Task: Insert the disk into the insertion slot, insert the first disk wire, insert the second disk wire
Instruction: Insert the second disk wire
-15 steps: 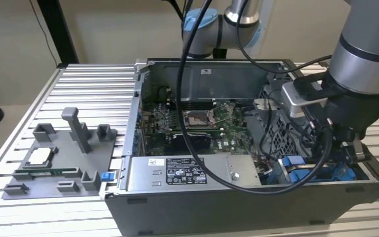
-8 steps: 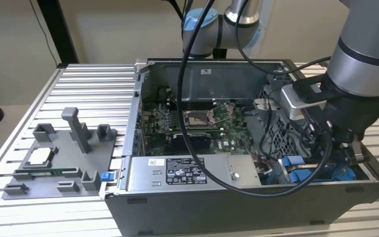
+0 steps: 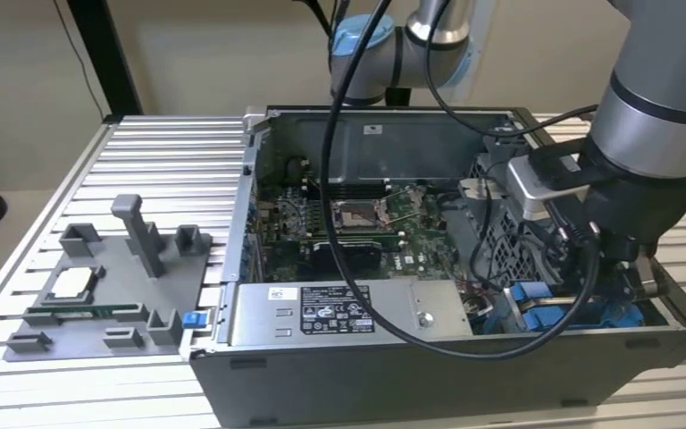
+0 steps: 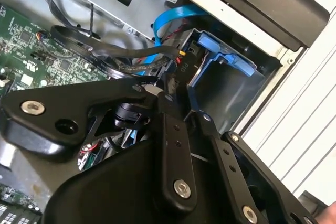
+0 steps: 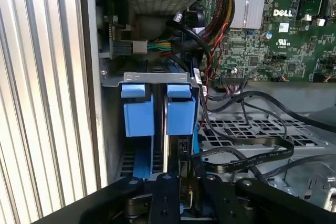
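disk (image 5: 180, 109) | blue-framed, upright in insertion slot (image 5: 113, 129) | hand (image 5: 185, 182) open, holding nothing

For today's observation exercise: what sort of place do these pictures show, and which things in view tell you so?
Probably a robotics lab or test bench for computer assembly. An open computer case lies on a slotted aluminium table, a robot arm reaches into its drive bay, and a grey parts fixture sits beside it.

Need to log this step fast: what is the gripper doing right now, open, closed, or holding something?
Gripper: open, holding nothing, down at the disk in the insertion slot.
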You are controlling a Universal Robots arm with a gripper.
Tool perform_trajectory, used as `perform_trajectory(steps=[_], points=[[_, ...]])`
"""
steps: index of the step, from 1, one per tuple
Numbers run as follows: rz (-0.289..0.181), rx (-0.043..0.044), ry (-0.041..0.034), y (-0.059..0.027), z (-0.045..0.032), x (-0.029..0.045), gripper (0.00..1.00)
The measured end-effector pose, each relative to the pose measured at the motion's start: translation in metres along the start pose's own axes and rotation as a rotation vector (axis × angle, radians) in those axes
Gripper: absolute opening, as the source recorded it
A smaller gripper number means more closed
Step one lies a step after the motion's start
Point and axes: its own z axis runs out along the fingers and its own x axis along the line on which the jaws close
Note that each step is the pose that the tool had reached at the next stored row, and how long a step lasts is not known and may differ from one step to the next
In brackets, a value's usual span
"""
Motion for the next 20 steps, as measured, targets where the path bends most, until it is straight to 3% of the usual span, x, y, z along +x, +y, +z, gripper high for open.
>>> perform_trajectory(steps=[7, 13, 16, 20], points=[[0.000, 0.0000, 0.0002, -0.0067, -0.0297, -0.0028, 1.00], [0.000, -0.0001, 0.0002, -0.0111, -0.0491, -0.0047, 1.00], [0.000, 0.0000, 0.0004, -0.0126, -0.0558, -0.0053, 1.00], [0.000, 0.0000, 0.0002, -0.0130, -0.0573, -0.0055, 1.00]])
